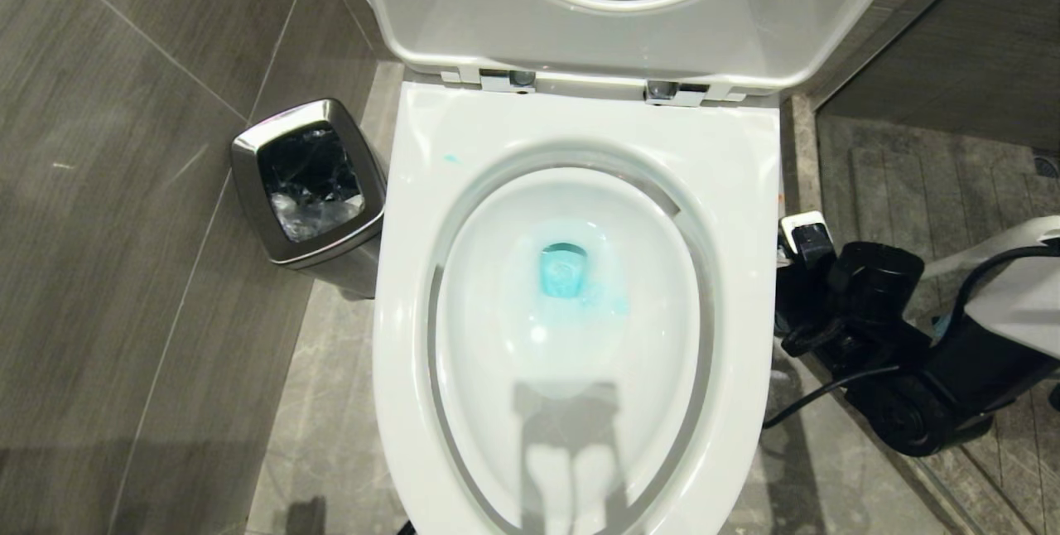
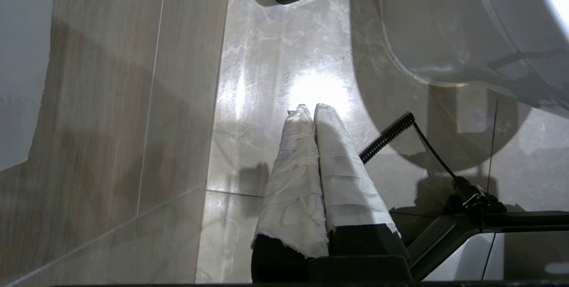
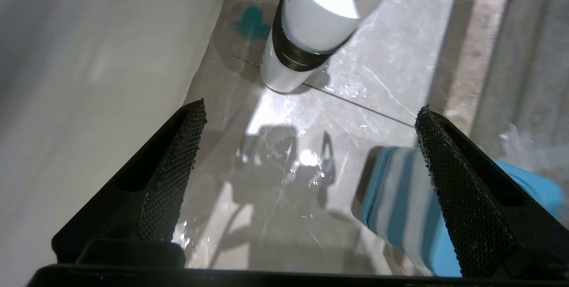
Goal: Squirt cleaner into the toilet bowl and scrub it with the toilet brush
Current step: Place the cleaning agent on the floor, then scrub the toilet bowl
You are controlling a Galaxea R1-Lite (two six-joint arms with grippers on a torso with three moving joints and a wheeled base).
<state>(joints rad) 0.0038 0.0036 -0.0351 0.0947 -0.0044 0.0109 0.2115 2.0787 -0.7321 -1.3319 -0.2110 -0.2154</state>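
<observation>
Grey floor tiles flank the bowl [image 1: 580, 187], where cleaner [image 1: 564, 270] is already pooled turquoise at the drain; no brush is seen.

Beside the bowl's right flank the right gripper [image 3: 311, 145] is held low over the floor, jaws spread wide and empty, and is the nearer arm to what stands there. Only its wrist view shows a white, black-banded cylinder [image 3: 306, 33] standing just ahead by the bowl's wall, a teal spot [image 3: 251, 22] on the floor beside it, and a blue striped holder [image 3: 400, 207] close under one jaw. At the bowl's left, the left gripper [image 2: 310, 108] is parked with jaws pressed together.
</observation>
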